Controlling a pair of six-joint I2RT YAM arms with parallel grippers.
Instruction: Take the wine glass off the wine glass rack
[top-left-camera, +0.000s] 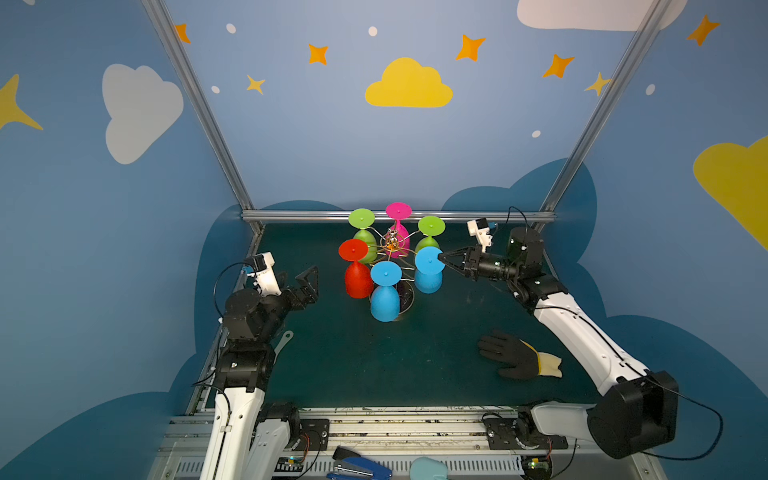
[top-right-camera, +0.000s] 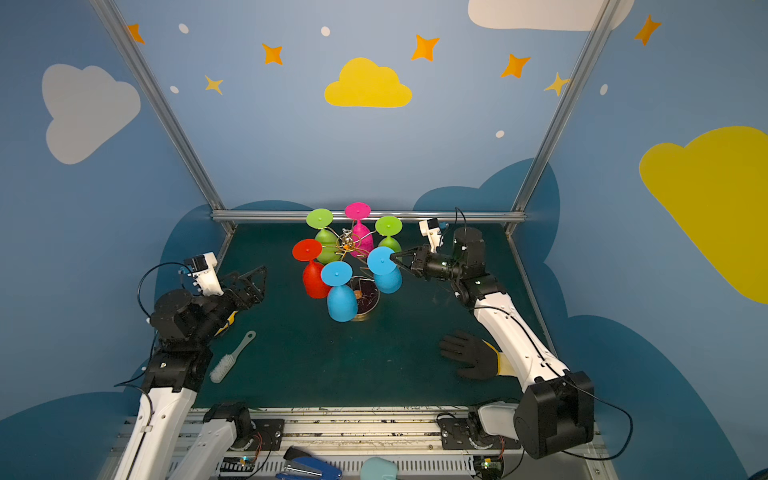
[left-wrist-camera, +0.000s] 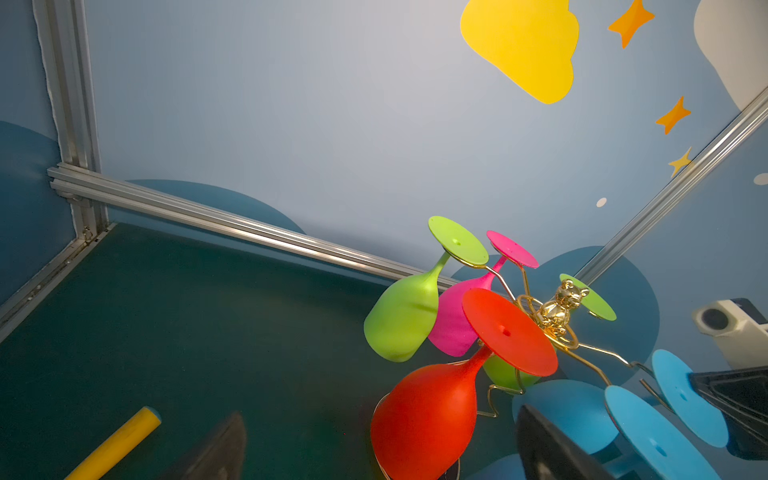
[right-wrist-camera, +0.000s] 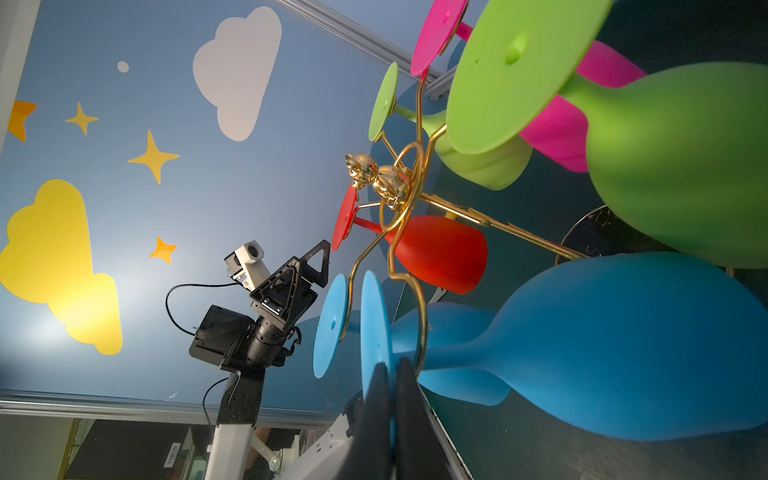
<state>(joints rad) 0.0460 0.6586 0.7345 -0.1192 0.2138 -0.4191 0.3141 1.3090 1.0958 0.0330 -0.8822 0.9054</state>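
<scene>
My right gripper (top-left-camera: 441, 258) is pinched shut on the foot of the blue wine glass (top-left-camera: 427, 262), which hangs bowl-down from the wine glass rack (top-left-camera: 390, 243) arm at the front right.

Rack (top-left-camera: 390, 248) gold wire, shiny gold bear (left-wrist-camera: 561, 305) on top; base (top-right-camera: 370, 301) dark, gold-rimmed. Glasses plain matte, no pattern: red glass (top-left-camera: 357, 280), pink glass (top-left-camera: 398, 210), left green glass (top-left-camera: 361, 218), right green glass (top-left-camera: 431, 225), front blue glass (top-left-camera: 385, 301), right blue glass (top-left-camera: 428, 282). Table (top-left-camera: 374, 365) dark teal. Wall (top-left-camera: 332, 145) blue, with yellow and white clouds, orange and yellow stars, white dots, darker blue clouds low down. Glove (top-left-camera: 509, 355) black, yellow band, cream cuff. Stapler (top-left-camera: 361, 467) blue. Brush (top-right-camera: 224, 365) white.
</scene>
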